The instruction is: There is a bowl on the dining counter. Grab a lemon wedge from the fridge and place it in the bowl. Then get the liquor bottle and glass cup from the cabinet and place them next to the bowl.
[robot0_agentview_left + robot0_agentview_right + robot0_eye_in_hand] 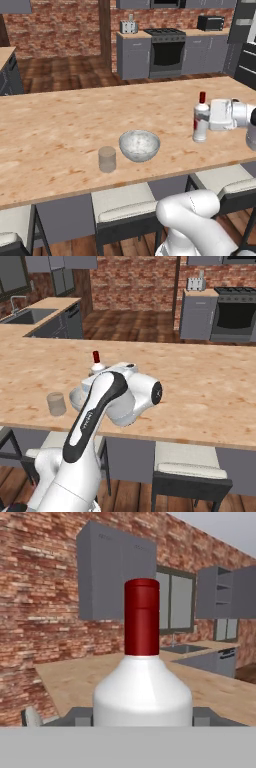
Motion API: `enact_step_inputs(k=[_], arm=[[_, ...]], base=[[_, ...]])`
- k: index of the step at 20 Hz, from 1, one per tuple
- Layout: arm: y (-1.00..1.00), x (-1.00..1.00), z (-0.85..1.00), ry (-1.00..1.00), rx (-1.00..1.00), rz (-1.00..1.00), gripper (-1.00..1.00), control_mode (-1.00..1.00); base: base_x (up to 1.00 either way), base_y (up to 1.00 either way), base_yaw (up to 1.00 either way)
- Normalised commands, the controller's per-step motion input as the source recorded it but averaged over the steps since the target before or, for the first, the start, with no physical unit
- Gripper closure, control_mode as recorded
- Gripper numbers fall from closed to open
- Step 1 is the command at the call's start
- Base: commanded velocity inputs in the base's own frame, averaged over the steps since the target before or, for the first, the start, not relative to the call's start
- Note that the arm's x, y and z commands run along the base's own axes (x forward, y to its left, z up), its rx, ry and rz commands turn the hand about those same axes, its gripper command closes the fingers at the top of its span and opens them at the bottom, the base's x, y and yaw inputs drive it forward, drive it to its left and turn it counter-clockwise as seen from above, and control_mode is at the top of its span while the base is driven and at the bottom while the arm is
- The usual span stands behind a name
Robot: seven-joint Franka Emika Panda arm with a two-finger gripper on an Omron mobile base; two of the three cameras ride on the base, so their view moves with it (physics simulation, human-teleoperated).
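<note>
Left base view showed a long, light wood-grain worktop crossing the room, with pale cushioned stools tucked under its near edge, a wood-plank floor and red brick walls beyond, and grey cabinets flanking a dark oven at the back. Near the middle of the worktop sat the round, speckled grey-white bowl; what lay inside it could not be made out. Just to its left stood the short translucent glass cup, apart from the bowl. To the bowl's right the slim white liquor bottle with its red cap was held upright above the worktop, the white hand reaching in sideways around its body. From the hand view the bottle's smooth rounded shoulder and cap sat squarely between the fingers; the hand appeared closed around the bottle.
</note>
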Motion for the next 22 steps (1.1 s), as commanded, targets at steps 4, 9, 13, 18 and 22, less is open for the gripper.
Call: enact_step_inputs(k=[4, 9, 13, 18, 22], arm=[[0.01, 0.57, -0.52, 0.00, 0.00, 0.03, 1.00, -1.00], [0.00, 0.46, -0.36, 0.00, 0.00, 0.00, 1.00, -1.00], [0.00, 0.29, -0.32, -0.02, 0.00, 0.00, 1.00, -1.00], [0.00, 0.11, -0.41, -0.04, 0.00, 0.00, 1.00, -1.00], [0.00, 0.03, -0.39, -0.05, 0.00, 0.00, 1.00, -1.00]], base=[[0.00, 0.00, 0.00], [0.00, 0.00, 0.00], [0.00, 0.00, 0.00], [0.00, 0.00, 0.00], [0.00, 0.00, 0.00]])
